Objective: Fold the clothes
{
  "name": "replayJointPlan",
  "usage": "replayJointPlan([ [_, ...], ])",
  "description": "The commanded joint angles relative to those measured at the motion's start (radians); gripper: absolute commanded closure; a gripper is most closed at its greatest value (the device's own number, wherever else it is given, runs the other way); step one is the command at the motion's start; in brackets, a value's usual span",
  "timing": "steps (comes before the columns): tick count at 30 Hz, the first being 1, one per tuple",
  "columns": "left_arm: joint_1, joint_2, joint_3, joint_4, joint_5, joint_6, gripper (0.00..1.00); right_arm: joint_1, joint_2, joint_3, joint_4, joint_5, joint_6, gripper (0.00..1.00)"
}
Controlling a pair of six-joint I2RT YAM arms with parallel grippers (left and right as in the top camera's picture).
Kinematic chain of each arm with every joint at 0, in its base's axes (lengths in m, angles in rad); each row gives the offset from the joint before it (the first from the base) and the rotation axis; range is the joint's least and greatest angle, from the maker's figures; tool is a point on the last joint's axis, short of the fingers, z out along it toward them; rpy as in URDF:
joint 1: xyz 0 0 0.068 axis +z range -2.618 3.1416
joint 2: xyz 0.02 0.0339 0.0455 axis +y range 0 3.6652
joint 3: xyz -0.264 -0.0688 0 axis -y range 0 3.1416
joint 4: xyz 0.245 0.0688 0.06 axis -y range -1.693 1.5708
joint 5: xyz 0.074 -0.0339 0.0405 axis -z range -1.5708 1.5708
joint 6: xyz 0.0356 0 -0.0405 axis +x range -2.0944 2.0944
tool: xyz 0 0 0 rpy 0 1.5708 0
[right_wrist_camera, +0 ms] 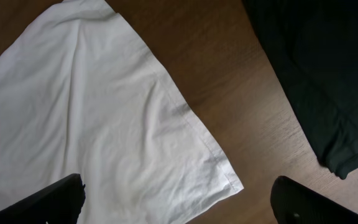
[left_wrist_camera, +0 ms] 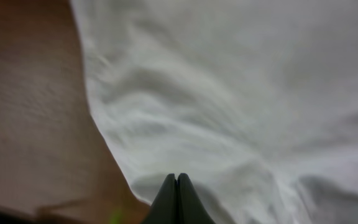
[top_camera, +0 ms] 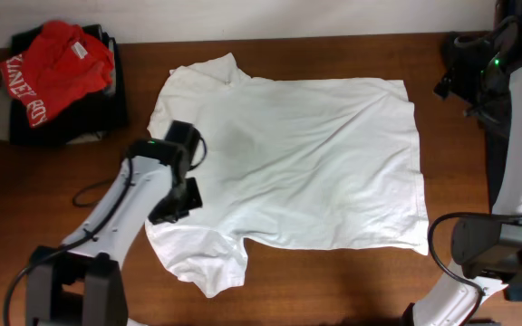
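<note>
While the white shirt (top_camera: 306,163) lies spread flat in the middle of the tabletop (top_camera: 333,285), with its two sleeves toward the left and its hem toward the right, the left hand (left_wrist_camera: 177,182) sits at the shirt's left edge between the sleeves. Its fingers are pressed together tip to tip right over the cloth border. Whether any fabric is caught between them, I cannot tell from the wrist view.

The right hand (right_wrist_camera: 178,182) is spread wide and grips nothing. It hangs above the hem corner on the right side, with bare wood beneath it. The red shirt (top_camera: 57,68) and the dark pile (top_camera: 107,113) under it sit well apart at the far left corner and play no part.

The step in hand looks like taking hold of the left edge for a first fold. To do it well, the pinch should catch both layers of cloth, not just the top one, and sit a little inside the border so it does not slip out. The right hand would best come down on a matching point of the same long side, so the two lift together. A low, level lift should keep the wrinkles across the chest from bunching.
</note>
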Motion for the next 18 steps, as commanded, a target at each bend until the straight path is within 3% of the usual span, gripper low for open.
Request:
replayJointPlan([
  [1, 0.060, 0.039, 0.013, 0.035, -0.021, 0.038, 0.99, -0.003, -0.025, 0.015, -0.005, 0.019, 0.006, 0.01],
  [18, 0.170, 0.249, 0.008, 0.093, -0.068, 0.048, 0.99, -0.003, -0.025, 0.015, -0.005, 0.019, 0.006, 0.01],
])
